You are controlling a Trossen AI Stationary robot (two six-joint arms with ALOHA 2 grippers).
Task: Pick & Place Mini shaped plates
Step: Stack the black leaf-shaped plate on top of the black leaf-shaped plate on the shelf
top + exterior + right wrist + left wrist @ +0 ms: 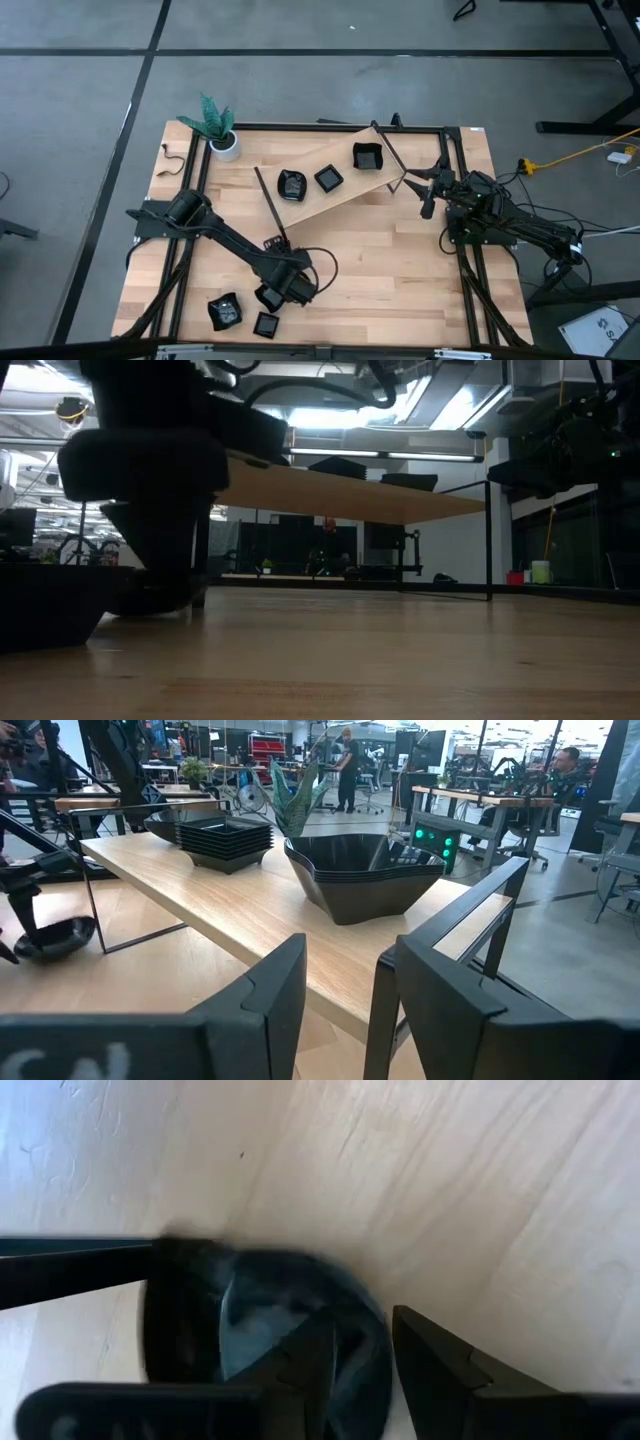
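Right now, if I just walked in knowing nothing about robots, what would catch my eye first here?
Probably the raised wooden shelf slanting across the far half of the table, with three stacks of glossy black plates on it. Next, the left gripper low near the front edge, jaws around a round black plate, with two more plates beside it. A green plant marks the far left corner.

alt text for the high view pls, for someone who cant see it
Overhead view of a wooden table: the left pincer is down at a small black plate near the front edge, two more plates beside it. Three plate stacks sit on a raised shelf; the right pincer waits beside it.
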